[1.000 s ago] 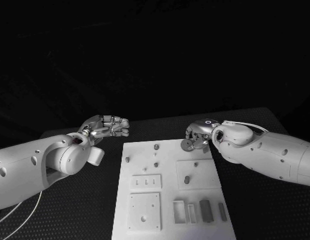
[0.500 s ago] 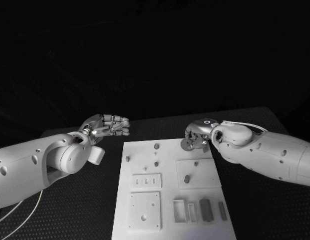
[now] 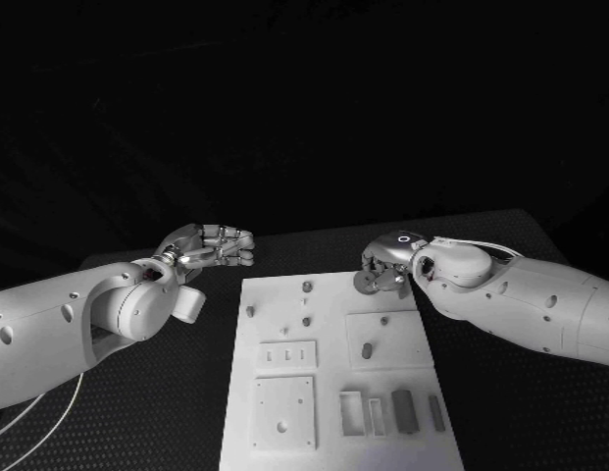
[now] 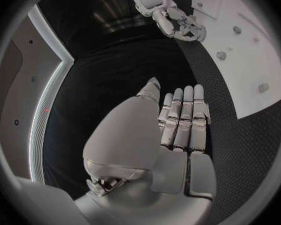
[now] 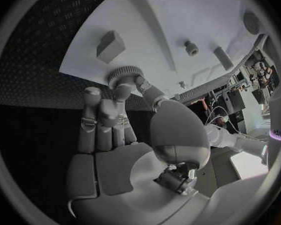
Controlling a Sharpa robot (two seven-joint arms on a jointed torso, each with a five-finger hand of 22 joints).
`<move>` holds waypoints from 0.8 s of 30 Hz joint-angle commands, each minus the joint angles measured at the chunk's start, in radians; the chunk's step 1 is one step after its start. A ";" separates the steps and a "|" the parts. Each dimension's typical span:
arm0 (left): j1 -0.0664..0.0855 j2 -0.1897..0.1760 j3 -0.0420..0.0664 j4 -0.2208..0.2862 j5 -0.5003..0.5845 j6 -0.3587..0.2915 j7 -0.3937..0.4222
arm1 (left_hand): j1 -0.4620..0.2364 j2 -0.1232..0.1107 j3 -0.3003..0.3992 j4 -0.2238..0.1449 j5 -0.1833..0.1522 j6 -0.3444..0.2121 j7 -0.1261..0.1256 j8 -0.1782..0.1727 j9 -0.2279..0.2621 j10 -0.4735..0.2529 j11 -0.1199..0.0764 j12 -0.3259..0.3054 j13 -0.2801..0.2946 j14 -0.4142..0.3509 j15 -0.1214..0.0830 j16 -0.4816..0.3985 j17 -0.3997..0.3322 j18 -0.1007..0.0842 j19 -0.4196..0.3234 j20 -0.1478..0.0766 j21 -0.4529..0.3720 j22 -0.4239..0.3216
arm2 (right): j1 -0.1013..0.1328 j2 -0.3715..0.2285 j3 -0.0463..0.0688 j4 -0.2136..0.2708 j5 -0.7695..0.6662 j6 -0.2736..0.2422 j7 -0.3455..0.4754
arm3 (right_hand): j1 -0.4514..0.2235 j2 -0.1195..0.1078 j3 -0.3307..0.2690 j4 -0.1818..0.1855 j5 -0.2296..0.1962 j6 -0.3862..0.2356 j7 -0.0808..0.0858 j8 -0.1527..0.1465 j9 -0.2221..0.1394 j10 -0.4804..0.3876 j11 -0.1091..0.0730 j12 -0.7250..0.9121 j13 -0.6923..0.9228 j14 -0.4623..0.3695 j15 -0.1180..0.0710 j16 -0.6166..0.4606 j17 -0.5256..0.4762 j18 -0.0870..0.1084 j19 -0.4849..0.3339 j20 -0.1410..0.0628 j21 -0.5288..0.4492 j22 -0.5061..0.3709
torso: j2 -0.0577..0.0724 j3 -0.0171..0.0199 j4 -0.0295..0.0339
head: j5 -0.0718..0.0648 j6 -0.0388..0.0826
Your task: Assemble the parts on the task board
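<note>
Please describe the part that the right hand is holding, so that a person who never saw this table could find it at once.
Start at the task board, the white plate in the middle of the table, and go to its far right corner, where the right hand is. The gear is pinched in its fingertips there: a round, toothed disc, unlike the small pegs and blocks nearby.

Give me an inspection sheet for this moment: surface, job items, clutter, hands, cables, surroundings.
Surface: black textured table.
Job's things: white task board with small grey parts; a round toothed part at the board's far right corner.
Clutter: nothing seen.
Hands: right hand pinches the toothed part; left hand off the board, holds nothing, fingers straight and together in its wrist view.
Cables: white cable under the left arm.
Surroundings: dark.
</note>
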 commanded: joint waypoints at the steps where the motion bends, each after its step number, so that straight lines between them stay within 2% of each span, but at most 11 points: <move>1: 0.002 0.002 0.001 0.001 0.004 0.010 0.007 | -0.008 -0.003 -0.006 0.002 -0.006 0.002 0.022 -0.003 -0.002 0.009 0.001 -0.005 -0.002 0.003 0.007 -0.007 0.001 0.020 0.002 0.006 -0.006 -0.002 | -0.028 0.001 -0.021 -0.022 -0.037 0.102 -0.016 | 0.002 0.004 -0.001 -0.006 0.003 -0.009 0.003 -0.008 -0.006 0.007 0.001 -0.008 0.000 -0.002 -0.002 0.003 -0.002 0.015 -0.006 0.001 0.005 0.019 | 0.000 0.0004 0.0015 | 0.001 0.000; 14: 0.002 -0.003 0.001 0.003 0.004 0.010 0.005 | -0.009 -0.003 -0.007 0.002 -0.006 0.002 0.022 -0.004 -0.002 0.009 0.001 -0.006 -0.002 0.003 0.007 -0.008 0.001 0.020 0.002 0.007 -0.007 -0.002 | -0.031 0.000 -0.025 -0.026 -0.033 0.136 -0.013 | 0.015 0.016 0.003 -0.010 0.003 -0.012 0.005 -0.011 -0.008 0.005 0.003 -0.012 0.000 -0.005 0.000 0.003 -0.003 0.015 -0.010 0.001 0.004 0.019 | 0.000 0.0001 -0.0014 | 0.003 -0.004; 21: 0.002 -0.004 0.001 0.004 0.004 0.010 0.004 | -0.009 -0.003 -0.007 0.002 -0.006 0.002 0.022 -0.004 -0.002 0.009 0.001 -0.006 -0.002 0.003 0.007 -0.008 0.002 0.020 0.002 0.007 -0.007 -0.002 | -0.031 -0.001 -0.025 -0.013 -0.037 0.086 -0.023 | 0.016 0.045 0.000 -0.010 0.003 0.008 0.001 -0.001 -0.005 0.010 -0.001 -0.012 0.003 -0.003 -0.003 0.006 -0.002 0.015 -0.009 0.001 0.007 0.020 | 0.000 0.0000 -0.0011 | 0.003 -0.005; 24: 0.002 -0.006 0.001 0.006 0.005 0.010 0.004 | -0.009 -0.002 -0.007 0.002 -0.006 0.002 0.022 -0.004 -0.002 0.009 0.001 -0.006 -0.002 0.003 0.007 -0.008 0.002 0.020 0.002 0.007 -0.007 -0.002 | -0.031 -0.001 -0.025 0.007 -0.129 0.030 -0.072 | 0.019 0.057 -0.002 -0.011 0.003 0.017 -0.003 0.003 -0.003 0.015 -0.004 -0.010 0.004 0.000 -0.006 0.009 -0.002 0.015 -0.006 0.000 0.011 0.021 | 0.000 -0.0001 -0.0011 | 0.003 -0.004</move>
